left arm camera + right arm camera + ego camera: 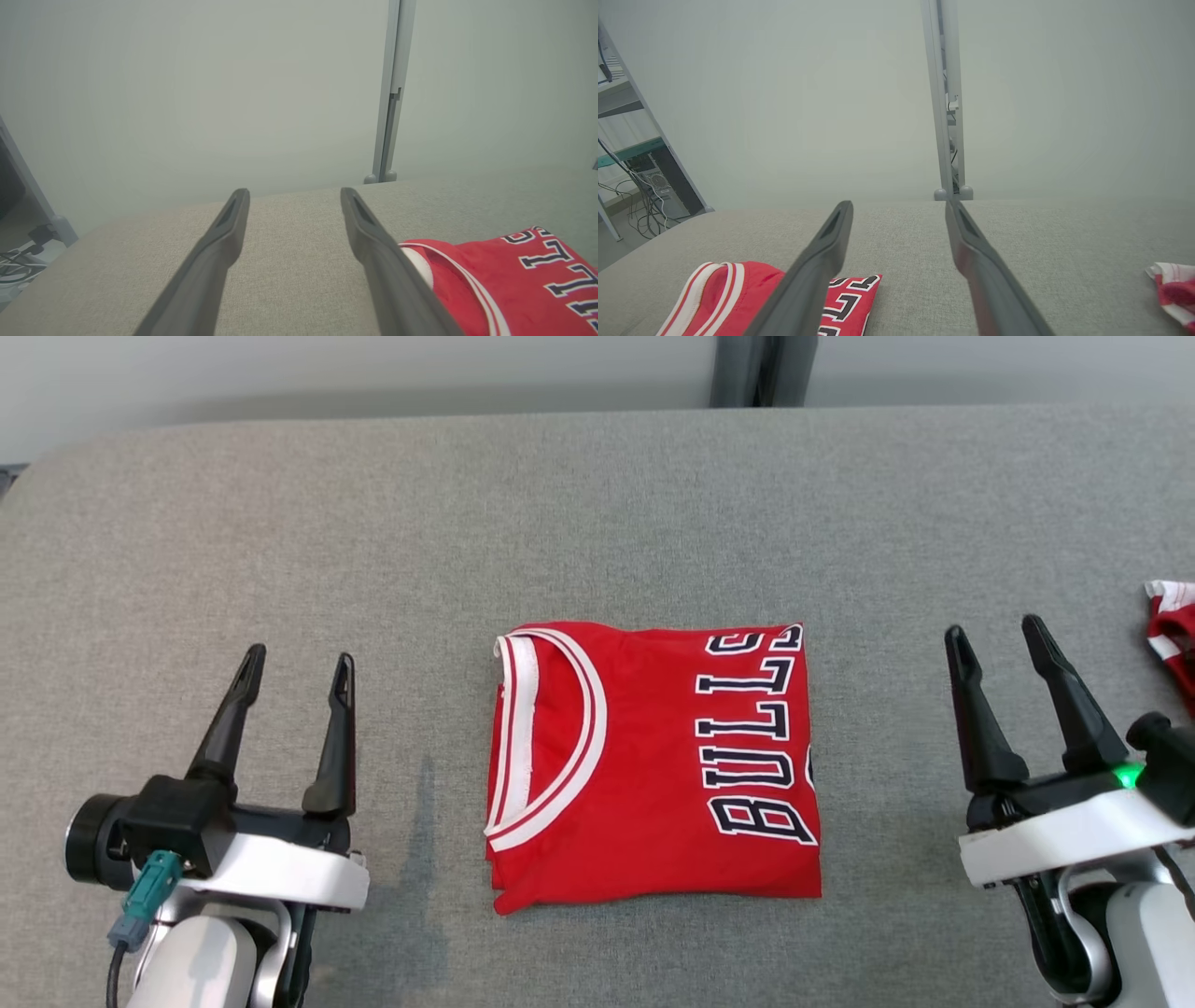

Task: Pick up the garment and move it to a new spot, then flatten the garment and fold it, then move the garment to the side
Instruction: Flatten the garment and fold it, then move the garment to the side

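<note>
My left gripper [300,658] and right gripper [994,628] both stood wide open and empty, at 9 and 3 o'clock of the garment [653,761]. Each was well clear of it, I judged so as not to disturb the fold. The garment lay folded flat mid-table [597,504], nearly square. Its slightly longer axis ran 9 to 3, collar toward 9, lettering reading from 6 up to 12. Another red cloth [1172,625] lay far out at 3 o'clock.

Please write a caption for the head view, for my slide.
Folded red jersey lies on the grey table between the open left gripper and open right gripper.
</note>
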Tool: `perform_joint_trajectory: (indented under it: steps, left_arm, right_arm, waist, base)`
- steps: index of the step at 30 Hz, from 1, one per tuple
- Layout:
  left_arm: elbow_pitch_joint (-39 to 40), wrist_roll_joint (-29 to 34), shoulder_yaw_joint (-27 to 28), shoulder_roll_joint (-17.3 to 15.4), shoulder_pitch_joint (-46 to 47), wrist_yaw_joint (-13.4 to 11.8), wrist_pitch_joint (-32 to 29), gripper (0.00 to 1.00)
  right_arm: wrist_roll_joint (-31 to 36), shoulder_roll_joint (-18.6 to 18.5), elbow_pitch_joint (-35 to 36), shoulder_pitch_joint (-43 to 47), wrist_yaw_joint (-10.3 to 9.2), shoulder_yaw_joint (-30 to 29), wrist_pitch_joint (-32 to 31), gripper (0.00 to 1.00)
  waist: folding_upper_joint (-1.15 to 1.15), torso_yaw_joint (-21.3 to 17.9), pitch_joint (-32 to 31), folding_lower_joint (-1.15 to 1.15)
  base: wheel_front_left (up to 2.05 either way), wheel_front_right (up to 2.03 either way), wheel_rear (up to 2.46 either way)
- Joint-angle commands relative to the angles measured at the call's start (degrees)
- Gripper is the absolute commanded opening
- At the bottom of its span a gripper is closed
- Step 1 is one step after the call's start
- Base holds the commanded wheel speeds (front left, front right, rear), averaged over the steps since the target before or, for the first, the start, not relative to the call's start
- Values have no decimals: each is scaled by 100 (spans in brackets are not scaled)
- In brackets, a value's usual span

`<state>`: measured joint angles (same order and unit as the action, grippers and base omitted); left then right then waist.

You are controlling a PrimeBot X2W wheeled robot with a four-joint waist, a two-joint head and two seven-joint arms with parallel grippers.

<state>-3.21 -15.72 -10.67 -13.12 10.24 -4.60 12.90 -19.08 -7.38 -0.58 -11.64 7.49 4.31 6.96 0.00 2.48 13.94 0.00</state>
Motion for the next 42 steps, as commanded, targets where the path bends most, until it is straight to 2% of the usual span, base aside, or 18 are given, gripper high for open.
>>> perform_joint_trajectory:
  steps: [1,7,20,42]
  left_arm:
    - [8,-41,-2,-25,-56,-17,1,100]
    - [-24,-58,-89,-69,-278,15,-70,100]
    - [-162,-245,-154,-149,-628,106,-106,100]
    - [-141,-257,-264,-313,-865,-5,-344,100]
  right_arm:
    - [33,-8,-17,76,0,-39,-43,100]
    - [102,17,-73,472,0,-312,-128,100]
    - [329,78,153,1166,0,-527,-405,100]
    - [679,196,682,1715,0,-856,-824,100]
  waist:
    - [0,6,-68,0]
    - [0,31,-445,0]
    - [0,86,-1079,0]
    - [0,90,-1431,0]
  base:
    - [0,0,0]
    - [0,0,0]
    - [0,0,0]
    - [0,0,0]
